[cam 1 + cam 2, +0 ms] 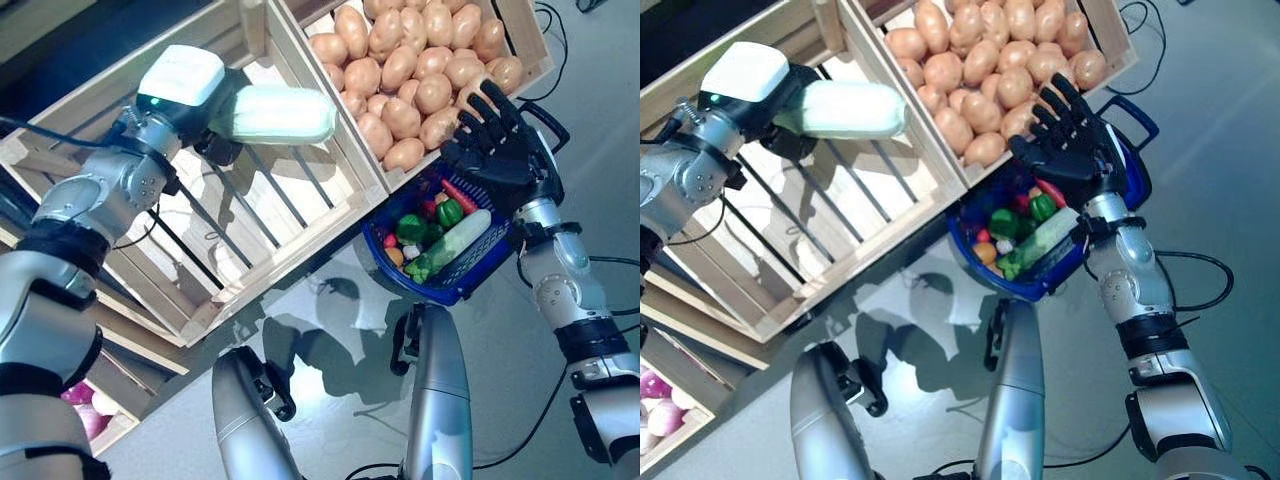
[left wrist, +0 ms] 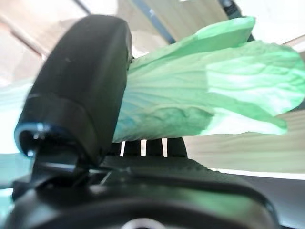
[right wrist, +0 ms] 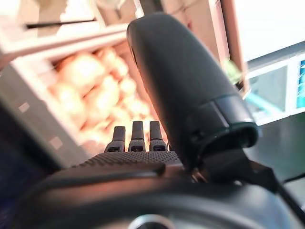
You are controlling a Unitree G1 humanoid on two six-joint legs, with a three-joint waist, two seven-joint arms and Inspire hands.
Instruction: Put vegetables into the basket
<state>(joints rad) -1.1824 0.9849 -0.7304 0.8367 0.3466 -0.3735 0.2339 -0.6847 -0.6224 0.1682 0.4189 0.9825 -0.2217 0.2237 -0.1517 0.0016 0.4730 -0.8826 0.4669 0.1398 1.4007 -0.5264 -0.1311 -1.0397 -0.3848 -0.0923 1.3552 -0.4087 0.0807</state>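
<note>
Left hand [image 1: 215, 140] clenched round a pale green cabbage [image 1: 283, 114] above the empty slatted crate [image 1: 300, 215], blue basket [image 1: 455, 285] of vegetables well right, right hand [image 1: 497, 140] spread flat over its far rim by the potato crate [image 1: 420, 60]

Head stereo pair looks down over the crates [image 1: 300, 190]; wrist cameras sit close behind each robot hand.

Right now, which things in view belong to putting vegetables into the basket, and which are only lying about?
Belong to the job:
- cabbage, gripped by the left hand over the empty crate
- blue basket, already holding vegetables, under the right arm
- right hand, fingers straight

Lying about:
- crate of potatoes
- pink vegetables in a lower crate
</note>
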